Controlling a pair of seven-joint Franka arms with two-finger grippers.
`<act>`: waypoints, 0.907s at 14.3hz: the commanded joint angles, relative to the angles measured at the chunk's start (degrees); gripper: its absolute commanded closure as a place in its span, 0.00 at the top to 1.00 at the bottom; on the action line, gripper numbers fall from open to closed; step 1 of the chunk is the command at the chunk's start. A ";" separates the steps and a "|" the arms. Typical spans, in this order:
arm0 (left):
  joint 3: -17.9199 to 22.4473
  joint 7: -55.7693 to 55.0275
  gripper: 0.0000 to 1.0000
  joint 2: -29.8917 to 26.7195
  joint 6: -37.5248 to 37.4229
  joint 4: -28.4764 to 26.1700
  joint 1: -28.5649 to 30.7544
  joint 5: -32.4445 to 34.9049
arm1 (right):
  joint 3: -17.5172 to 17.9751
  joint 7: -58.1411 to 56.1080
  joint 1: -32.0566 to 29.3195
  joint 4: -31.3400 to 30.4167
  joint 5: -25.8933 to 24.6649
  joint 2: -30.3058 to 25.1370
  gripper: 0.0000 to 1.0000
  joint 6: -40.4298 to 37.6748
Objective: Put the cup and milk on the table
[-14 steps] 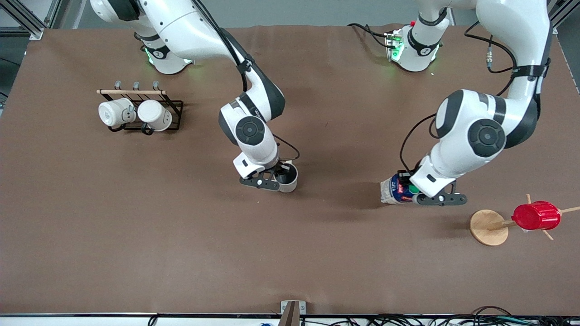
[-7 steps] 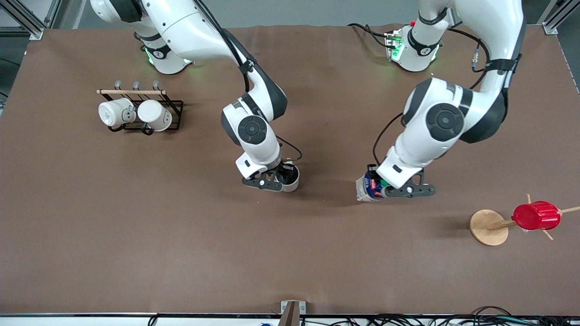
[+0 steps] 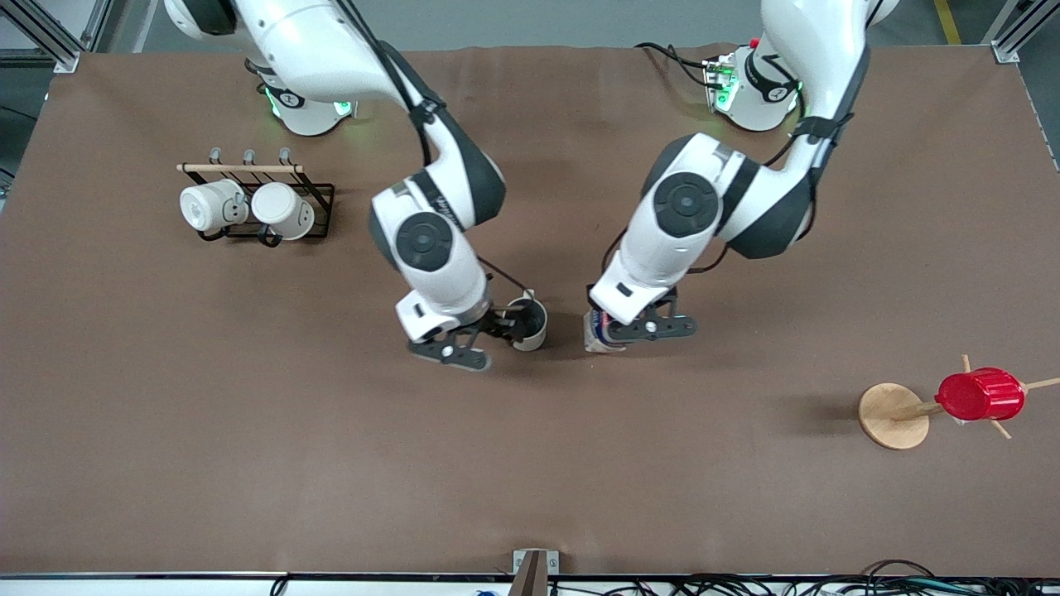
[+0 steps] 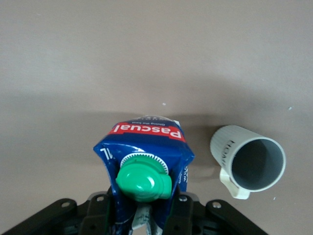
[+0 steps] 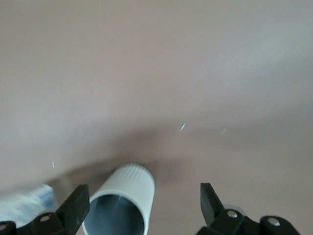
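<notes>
Near the middle of the brown table (image 3: pixel 248 430), my two end effectors work side by side. My left end effector (image 3: pixel 617 335) is pinching the Pascual milk carton (image 4: pixel 144 149) between its fingers (image 4: pixel 178 215), up near the round green cap (image 4: pixel 143 180). From the front camera the carton (image 3: pixel 598 338) looks upright and low at the table, though I cannot tell whether its base touches.

My right end effector (image 3: pixel 489 335) has its fingers (image 5: pixel 73 205) spread wide and grips nothing. The pale grey cup (image 3: pixel 528 324) stands upright on the table just beside it, toward the left arm's end; its dark grey inside faces up and its small handle (image 4: pixel 233 185) shows in the left wrist view. In the right wrist view the cup (image 5: pixel 122 200) sits between my spread fingers, apart from both.

Cup and carton are close together without touching.

Toward the right arm's end, a black rack (image 3: pixel 319 203) holds two white mugs (image 3: pixel 211 205) lying on their sides. Toward the left arm's end, a red ribbed cup (image 3: pixel 980 394) hangs on a wooden stand with a round base (image 3: pixel 886 418).
</notes>
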 commanded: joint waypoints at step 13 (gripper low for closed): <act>0.32 -3.13 0.67 6.56 0.35 4.89 -3.20 4.34 | -2.19 -27.69 -24.73 -11.32 -8.26 -30.26 1.00 -21.05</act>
